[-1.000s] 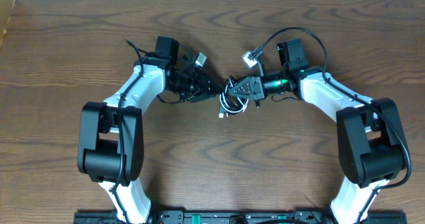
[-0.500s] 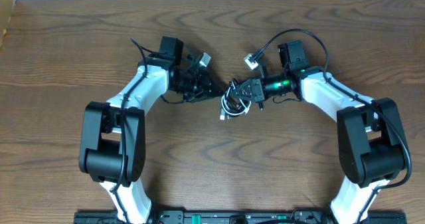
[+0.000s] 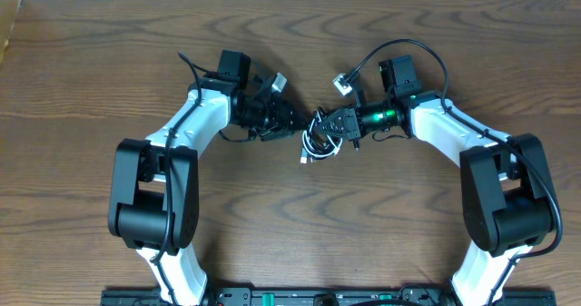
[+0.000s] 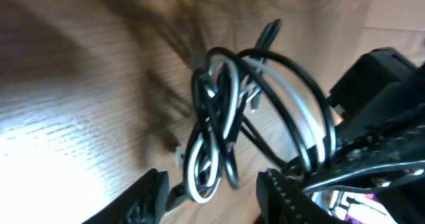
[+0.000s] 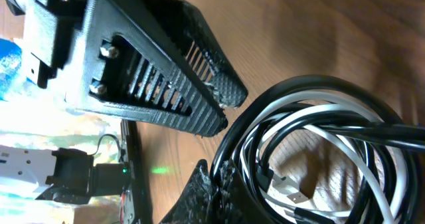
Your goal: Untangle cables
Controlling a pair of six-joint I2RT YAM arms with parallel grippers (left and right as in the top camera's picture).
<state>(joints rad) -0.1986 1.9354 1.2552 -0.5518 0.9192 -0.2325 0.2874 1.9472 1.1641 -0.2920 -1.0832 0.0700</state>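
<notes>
The cables (image 3: 317, 141) hang as one tangled bundle of thin black and white cords above the wooden table, between the two arms. My right gripper (image 3: 332, 123) is at the bundle's upper right edge. In the right wrist view its fingertips (image 5: 222, 187) are pinched shut on black strands of the cables (image 5: 319, 134). My left gripper (image 3: 292, 121) faces the bundle from the left. Its jaws stand apart in the left wrist view (image 4: 216, 207). The lower loop of the cables (image 4: 211, 134), white and black, hangs just in front of the gap, touched by neither finger.
Thicker black cords with silver plugs arch over each wrist (image 3: 399, 47) (image 3: 277, 82). The left gripper's latticed finger (image 5: 153, 71) fills the upper left of the right wrist view, close to the bundle. Bare wooden table (image 3: 300, 224) lies toward the front.
The left gripper opened wider, edging slightly right toward the bundle. The right gripper stayed shut on the cables and shifted the bundle a little.
</notes>
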